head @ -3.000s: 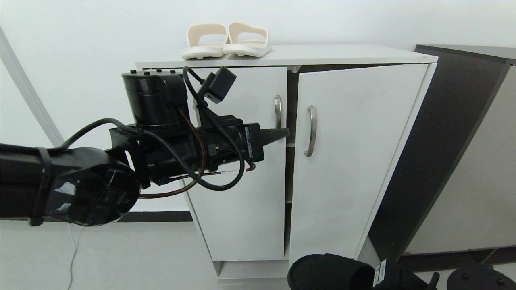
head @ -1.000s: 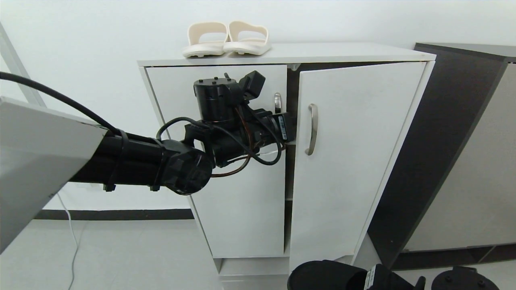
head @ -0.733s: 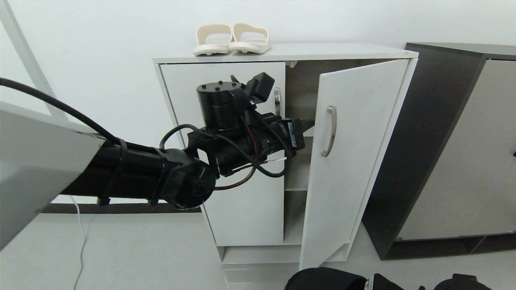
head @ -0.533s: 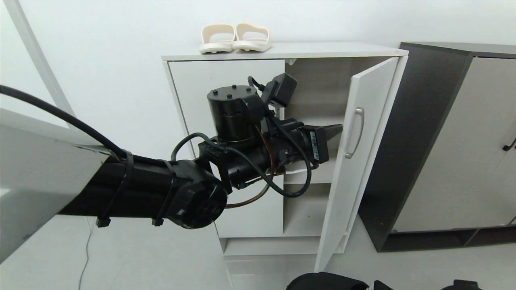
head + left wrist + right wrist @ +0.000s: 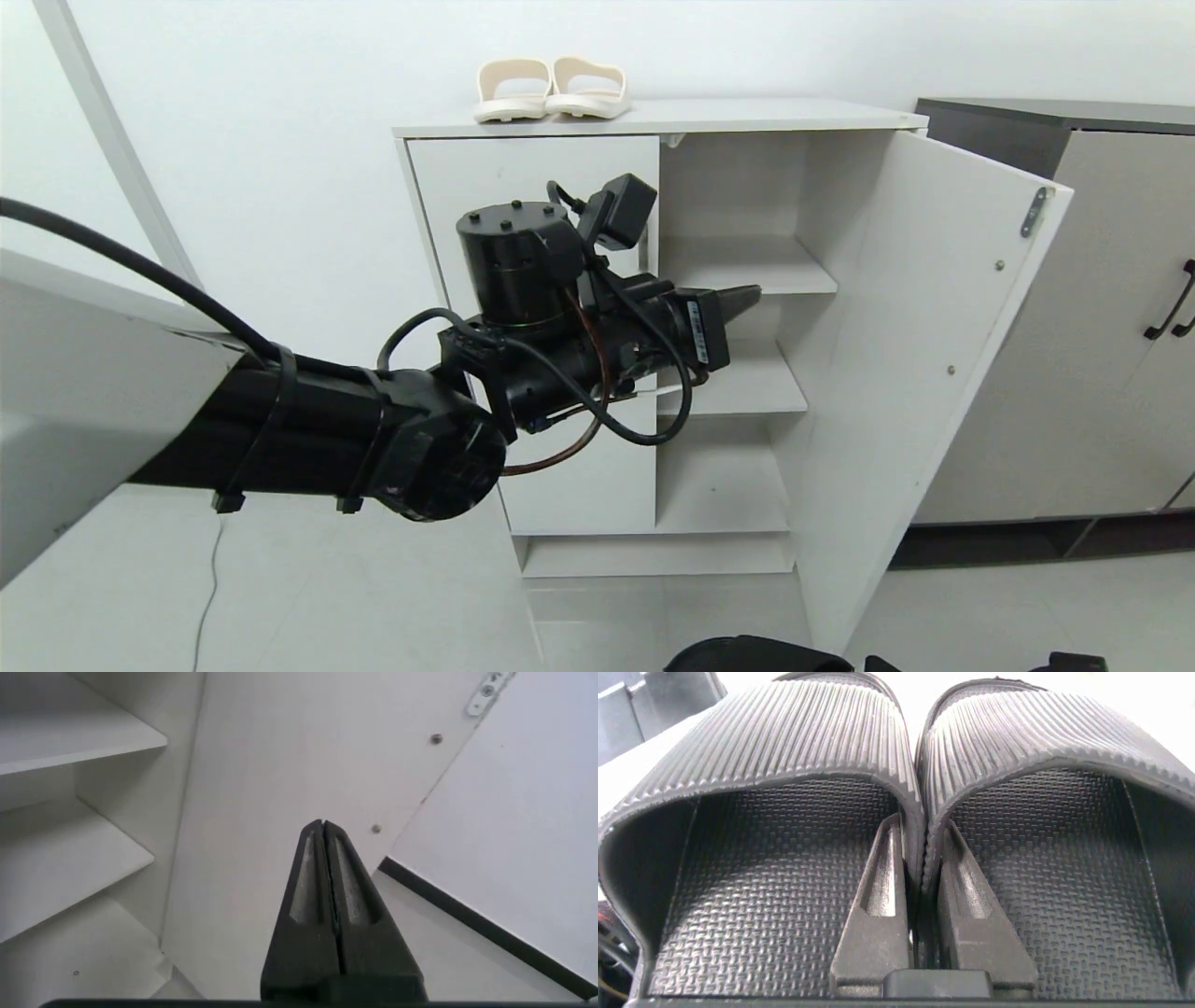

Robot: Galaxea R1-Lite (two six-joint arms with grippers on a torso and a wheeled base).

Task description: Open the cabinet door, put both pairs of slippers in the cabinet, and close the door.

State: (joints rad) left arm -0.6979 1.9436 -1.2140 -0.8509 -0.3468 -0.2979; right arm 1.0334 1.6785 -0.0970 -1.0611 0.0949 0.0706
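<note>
From the head view, the flat white cabinet door (image 5: 924, 373) stands wide open beside the left jaws, which are pressed together and empty. Smooth cream slippers (image 5: 549, 91) sit above them on the cabinet top (image 5: 747, 114).

The left wrist view has smooth white shelves (image 5: 65, 737) to the left of the jaws.

In the right wrist view, the right jaws pinch the ribbed black slippers (image 5: 785, 812) by their adjoining straps.

Neither pair is stowed, and the door is yet to be closed.

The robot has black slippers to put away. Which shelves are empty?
The three shelves between the shut left door and the open right door are bare. The left gripper crowds the upper two; the bottom shelf is freest.
</note>
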